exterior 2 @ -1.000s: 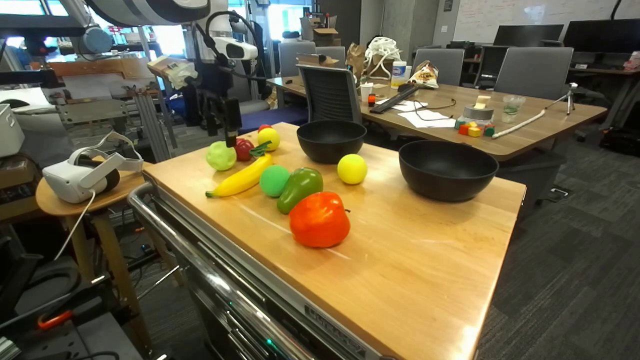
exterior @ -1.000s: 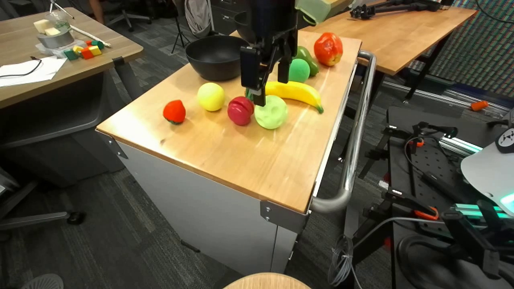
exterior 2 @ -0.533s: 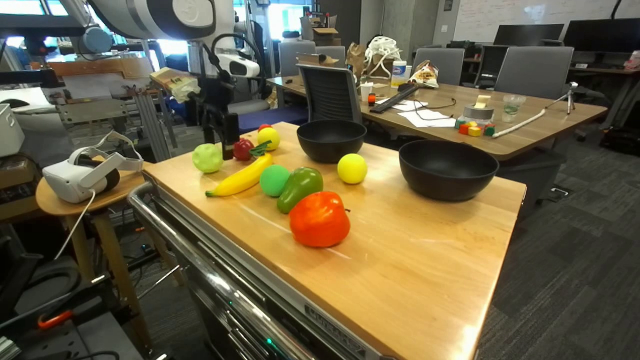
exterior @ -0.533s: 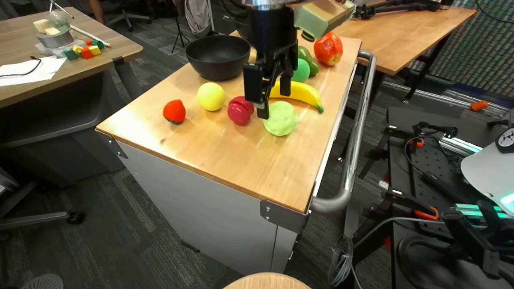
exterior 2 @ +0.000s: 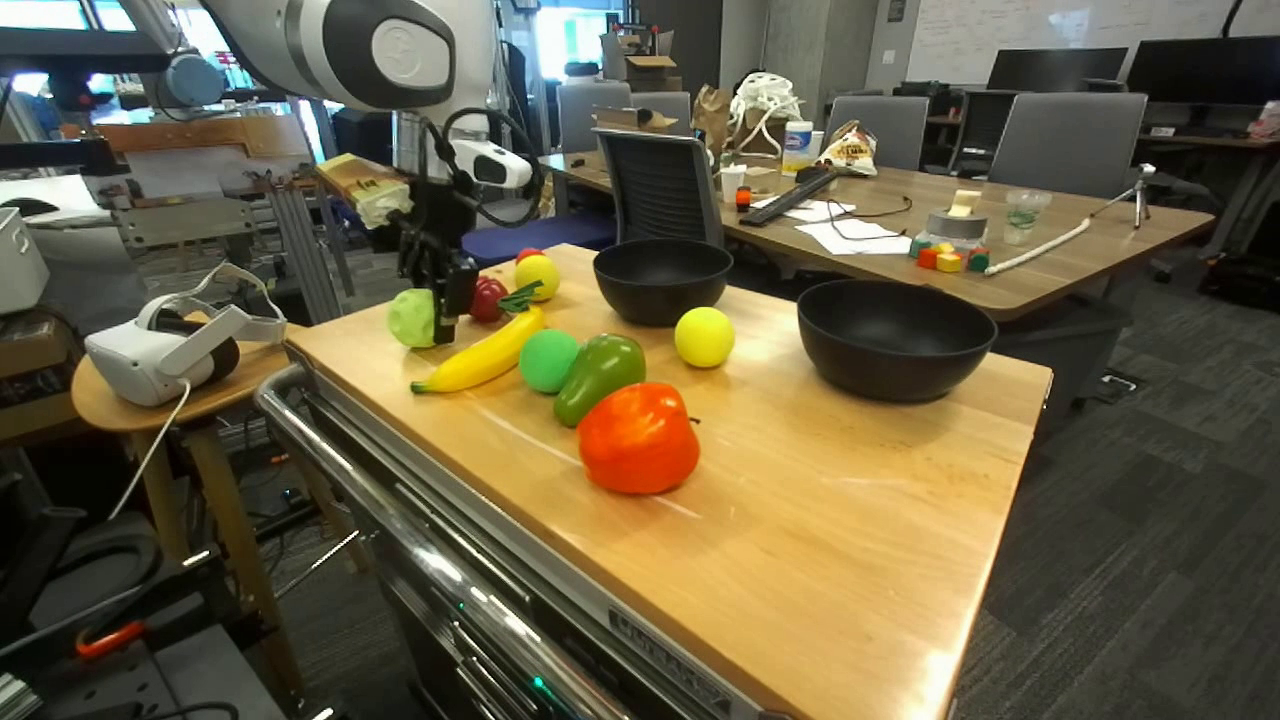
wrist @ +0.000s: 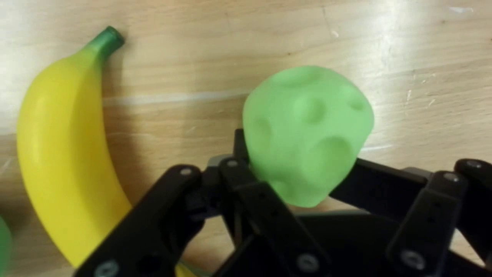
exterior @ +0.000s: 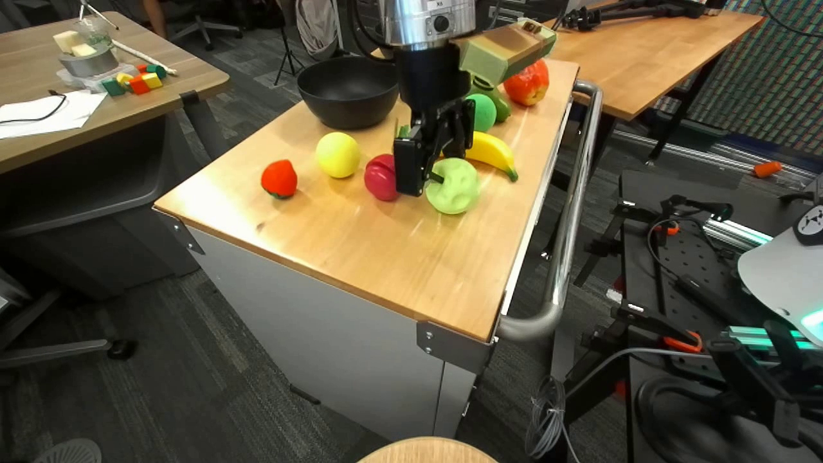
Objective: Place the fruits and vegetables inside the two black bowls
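Tabletop: banana partly behind jaws.

No wording reads for sure: above the wood-topped cart, a white label on the robot arm carries small, unclear characters; beyond the cart, marks on the whiteboard, wipes canister and snack bag are too small.

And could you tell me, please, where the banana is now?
In an exterior view, the banana lies toward the left of the wooden top, between the pale green dimpled piece and the darker green ball; it lies left in the wrist view.
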